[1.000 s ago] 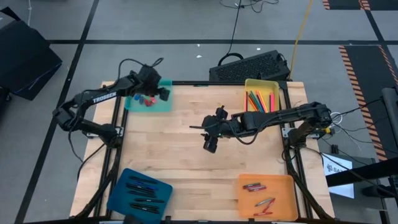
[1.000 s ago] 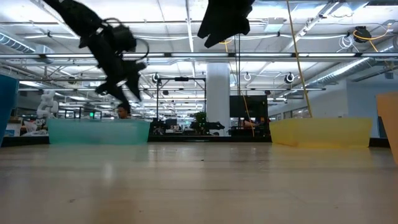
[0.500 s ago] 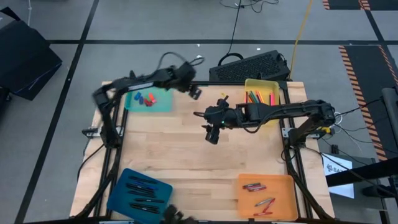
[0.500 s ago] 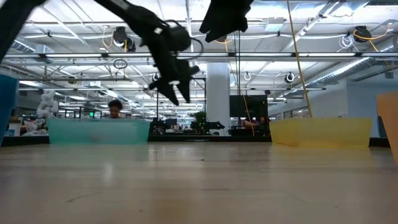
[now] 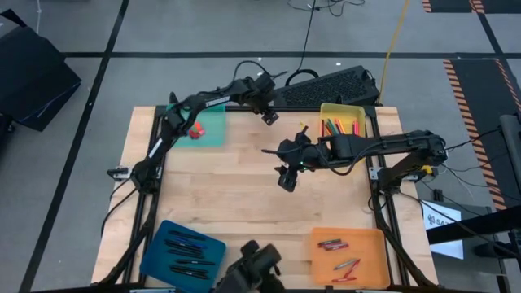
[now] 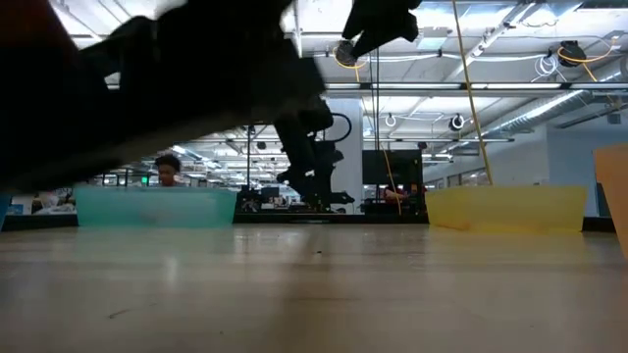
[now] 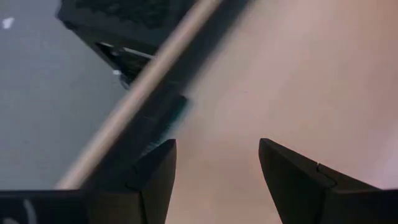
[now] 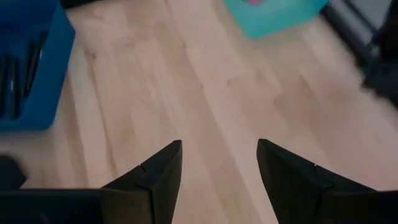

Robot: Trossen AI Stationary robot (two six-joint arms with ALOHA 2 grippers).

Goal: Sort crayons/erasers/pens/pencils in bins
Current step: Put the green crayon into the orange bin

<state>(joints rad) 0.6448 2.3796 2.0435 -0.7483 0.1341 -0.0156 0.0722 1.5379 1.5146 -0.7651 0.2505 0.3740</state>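
Nearest you, the dark blue bin point(image 5: 182, 252) holds the pens point(image 5: 186, 245) and the orange bin point(image 5: 350, 255) the crayons point(image 5: 332, 243); your right gripper point(image 5: 286, 181) hangs over mid-table, fingers spread and empty; beyond it the left gripper point(image 5: 268, 114), also agape with nothing held, reaches past the teal bin point(image 5: 213, 130) with its erasers point(image 5: 195, 130); pencils point(image 5: 339, 130) fill the yellow bin point(image 5: 355, 110); sorting looks unfinished, so I judge you need to bin one more pen; the bare wood table point(image 5: 228, 195) carries a loose dark teal pen at its far edge; a big black case lies on the grey floor.
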